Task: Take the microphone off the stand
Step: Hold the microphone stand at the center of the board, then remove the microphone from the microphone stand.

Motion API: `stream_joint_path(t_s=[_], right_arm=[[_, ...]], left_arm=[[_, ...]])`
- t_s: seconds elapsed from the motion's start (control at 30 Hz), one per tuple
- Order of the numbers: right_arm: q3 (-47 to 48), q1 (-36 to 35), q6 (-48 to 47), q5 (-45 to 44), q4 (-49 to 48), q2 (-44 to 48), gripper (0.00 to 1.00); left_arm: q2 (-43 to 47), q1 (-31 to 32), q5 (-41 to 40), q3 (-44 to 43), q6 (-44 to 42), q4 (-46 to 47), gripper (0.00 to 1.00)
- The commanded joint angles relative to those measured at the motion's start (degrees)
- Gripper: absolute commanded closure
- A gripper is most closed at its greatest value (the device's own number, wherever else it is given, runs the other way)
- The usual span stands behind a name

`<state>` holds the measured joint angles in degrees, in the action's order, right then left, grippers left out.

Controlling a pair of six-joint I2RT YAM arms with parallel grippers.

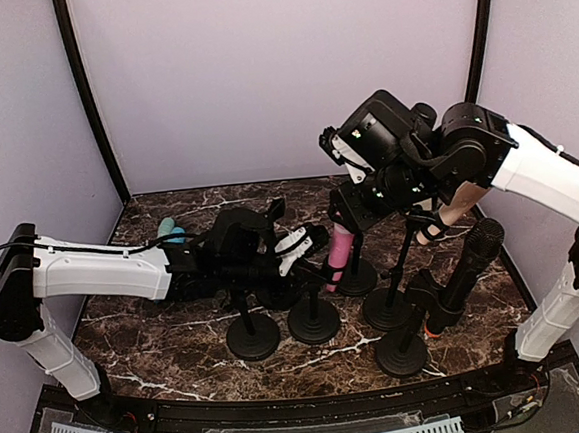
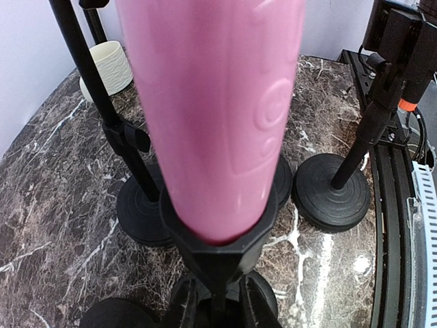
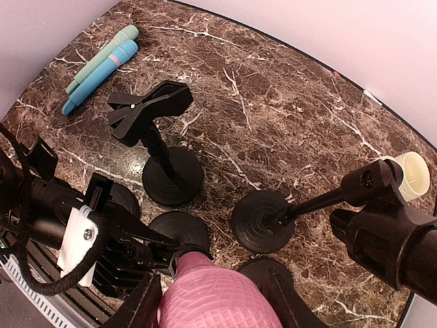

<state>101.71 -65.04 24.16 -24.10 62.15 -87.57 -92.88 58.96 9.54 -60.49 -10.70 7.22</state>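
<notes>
Lift-out is the step in hand, I'd say. From where I stand, the right gripper (image 3: 213, 302) has its fingers clamped either side of the head of the pink microphone (image 1: 339, 256). That microphone sits nearly upright in the black clip (image 2: 218, 263) of its stand, near the middle of the worktop (image 3: 287, 89). The left gripper (image 2: 218, 309) reaches in low, its fingers flanking the stand's stem just under the clip; whether they pinch it I cannot tell. To my eye the next move calls for a straight pull along the microphone's own axis while the stand is braced, or base and all may come up with it.

Room is tight. Other round stand bases (image 2: 331, 191) crowd close around, an empty clip stand (image 3: 153, 116) rises just behind, and a black microphone (image 1: 469, 263) leans on its stand to the right. Upward is open; sideways is not. Two blue-green microphones (image 3: 102, 58) lie side by side at the back left.
</notes>
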Motion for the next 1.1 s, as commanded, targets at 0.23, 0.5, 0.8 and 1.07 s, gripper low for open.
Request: stream_joint_path(t_s=[0.23,0.5,0.8,1.07], right_arm=[[2.5,0.2,-2.9,-4.1,-8.4,5.1,1.00],[1.9,0.3,-6.9,-1.8,-10.0,7.6,1.00],[-0.4,2.3,-11.1,6.2,-11.8,11.9,1.00],[0.4,2.5,-11.2,6.8,-11.8,11.9,1.00]], left_arm=[[0.3,-1.2,0.5,0.6,-1.7,-4.8,1.00],[0.2,-1.4,1.9,0.4,-2.3,-6.9,1.00],[0.7,-1.7,2.8,0.4,-3.2,-9.5,1.00],[0.8,-1.8,2.8,0.1,-3.4,-10.0,1.00]])
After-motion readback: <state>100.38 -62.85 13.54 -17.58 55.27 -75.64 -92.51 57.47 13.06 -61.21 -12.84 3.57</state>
